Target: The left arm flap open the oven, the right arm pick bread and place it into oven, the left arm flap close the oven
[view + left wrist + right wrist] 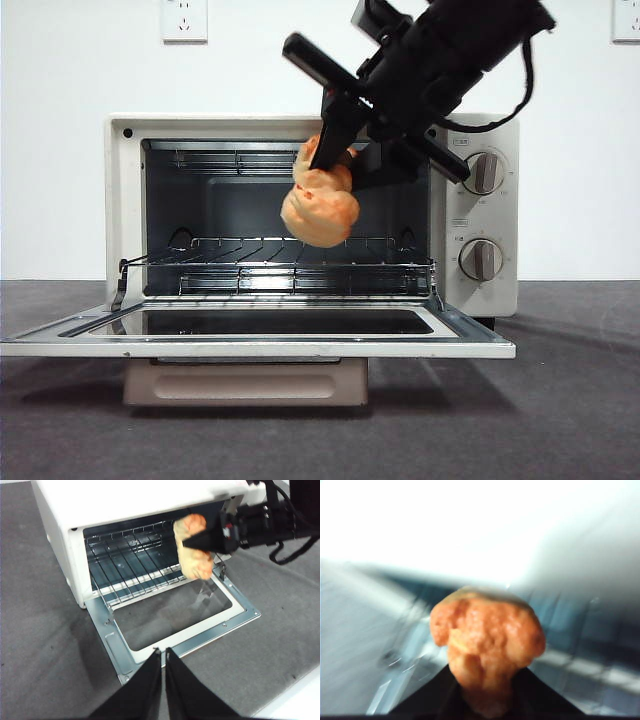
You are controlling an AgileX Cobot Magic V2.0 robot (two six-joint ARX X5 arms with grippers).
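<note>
Front view: right pincer [335,165] gripped the bread [320,205], which hung below the jaws, long axis near vertical, at the mouth of the oven [310,215]; the rack [280,262] lay just under and beyond it.

Left wrist view: left pincer [163,655] closed, empty, well back from the dropped door [175,630].

Right wrist view: blurred; bread stood out past the jaws, rack barely legible.

One oven [300,215]; one bread [320,205]; two knobs [485,173]; two grippers [345,140].
</note>
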